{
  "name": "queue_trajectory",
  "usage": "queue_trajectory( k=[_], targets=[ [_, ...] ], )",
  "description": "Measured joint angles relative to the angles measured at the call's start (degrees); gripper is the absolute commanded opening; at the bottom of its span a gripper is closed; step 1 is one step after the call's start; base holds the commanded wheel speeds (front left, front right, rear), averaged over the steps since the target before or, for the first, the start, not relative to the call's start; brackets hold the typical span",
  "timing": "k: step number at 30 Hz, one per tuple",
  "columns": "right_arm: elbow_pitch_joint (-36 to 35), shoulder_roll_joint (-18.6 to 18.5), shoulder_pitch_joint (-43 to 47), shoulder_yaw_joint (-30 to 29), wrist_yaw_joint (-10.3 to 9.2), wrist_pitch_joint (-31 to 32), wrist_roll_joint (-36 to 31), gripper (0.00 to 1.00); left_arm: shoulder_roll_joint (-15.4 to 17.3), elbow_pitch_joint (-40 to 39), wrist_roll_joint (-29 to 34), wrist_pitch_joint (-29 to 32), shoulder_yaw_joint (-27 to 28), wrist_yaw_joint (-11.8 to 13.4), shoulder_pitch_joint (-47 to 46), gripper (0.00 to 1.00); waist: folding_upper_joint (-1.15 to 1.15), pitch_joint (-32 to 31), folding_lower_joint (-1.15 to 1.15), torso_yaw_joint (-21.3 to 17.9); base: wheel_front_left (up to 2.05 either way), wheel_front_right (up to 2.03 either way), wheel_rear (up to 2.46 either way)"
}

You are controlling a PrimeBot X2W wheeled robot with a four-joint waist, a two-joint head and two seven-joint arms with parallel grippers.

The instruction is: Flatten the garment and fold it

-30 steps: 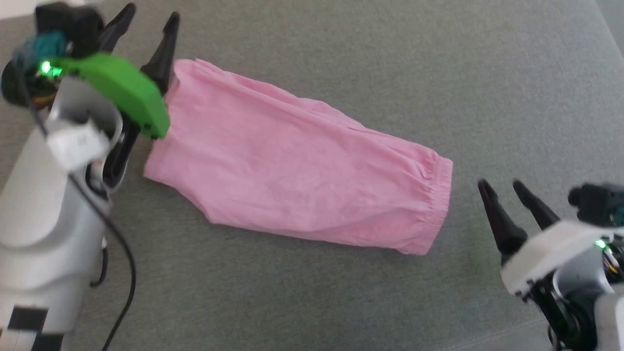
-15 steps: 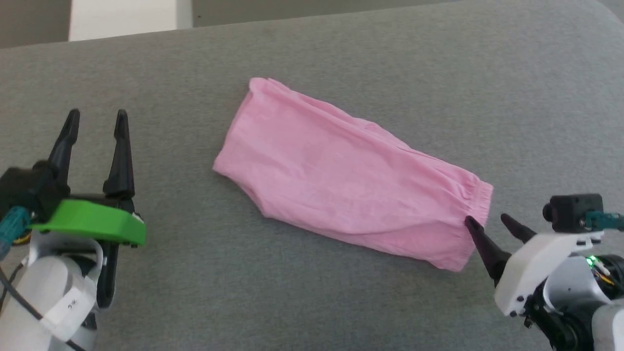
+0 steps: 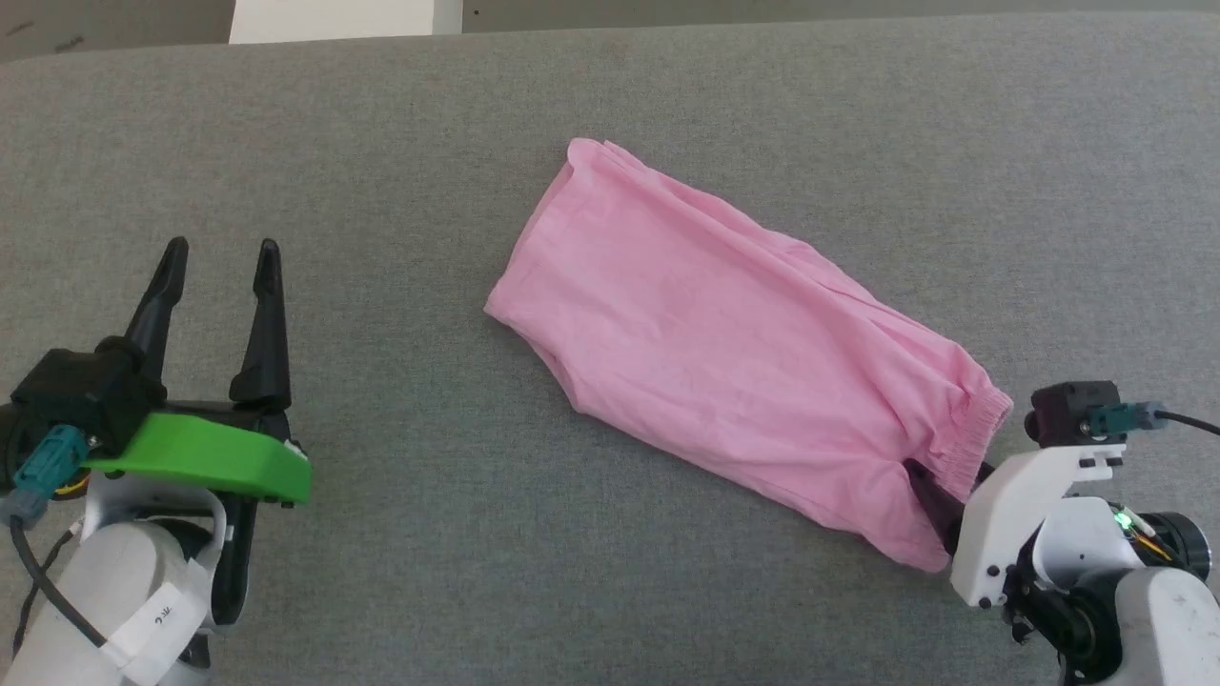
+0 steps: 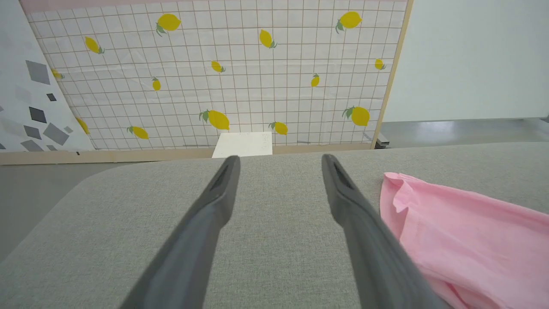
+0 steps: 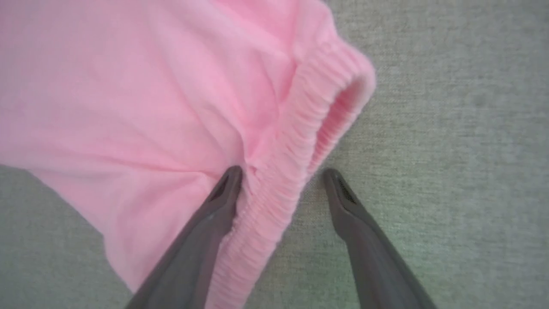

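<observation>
R gripper (image 5: 282, 171), jaws apart, astride garment (image 5: 128, 86) edge

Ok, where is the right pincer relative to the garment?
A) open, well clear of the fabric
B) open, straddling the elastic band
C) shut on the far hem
B: in the right wrist view the right pincer is open, one finger over the garment, the other over the grey surface, with the elastic band between them.

The head camera looks down from high up at the grey surface (image 3: 667, 591) and whole pink garment (image 3: 724, 362). The left wrist camera sits low, facing a lemon wall (image 4: 240, 73). The right wrist camera is very near. All three see the garment.
</observation>
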Motion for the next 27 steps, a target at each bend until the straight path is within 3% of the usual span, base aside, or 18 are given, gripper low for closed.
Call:
queue_trajectory(
  k=[1, 2, 3, 4, 11, 19, 27],
  targets=[
    [0.6, -0.1, -0.4, 0.2, 0.0, 0.0, 0.0, 1.0, 0.0, 0.1, 0.0, 0.1, -0.1, 0.0, 0.0, 1.0, 0.0, 0.1, 0.0, 0.0, 0.0, 0.0, 0.0],
    [1.2, -0.1, -0.7, 0.3, 0.0, 0.4, 0.1, 0.74, -0.1, 0.1, 0.0, 0.3, -0.3, 0.0, 0.0, 1.0, 0.0, 0.1, 0.0, 0.0, 0.0, 0.0, 0.0],
    [1.6, -0.1, -1.0, 0.4, 0.0, 0.5, 0.2, 0.18, -0.1, 0.2, 0.0, 0.4, -0.5, 0.0, 0.0, 1.0, 0.0, 0.1, 0.0, 0.0, 0.0, 0.0, 0.0],
    [1.8, -0.1, -1.2, 0.5, 0.0, 0.5, 0.2, 0.0, -0.1, 0.3, 0.0, 0.6, -0.6, -0.1, 0.0, 1.0, 0.0, 0.2, 0.0, 0.0, 0.0, 0.0, 0.0],
    [3.0, 0.0, -2.7, 0.7, 0.01, 0.3, 0.4, 0.0, -0.4, 1.7, -1.6, 7.5, -5.1, -1.9, -0.4, 1.0, 0.0, 0.4, 0.0, -0.3, 0.0, 0.0, 0.0],
    [2.9, 0.0, -2.8, 1.2, 0.01, -0.8, 1.0, 0.0, -3.2, 9.4, -4.3, 28.8, -13.4, -3.4, -11.1, 1.0, 0.0, 0.7, 0.0, -0.7, 0.0, 0.0, 0.0],
    [2.6, 0.0, -3.5, 3.4, 0.01, -1.6, 3.0, 0.0, -6.3, 18.7, -4.6, 39.4, -17.1, -5.1, -22.4, 1.0, 0.0, 1.7, 0.0, -2.9, 0.0, 0.0, 0.0]
  ],
)
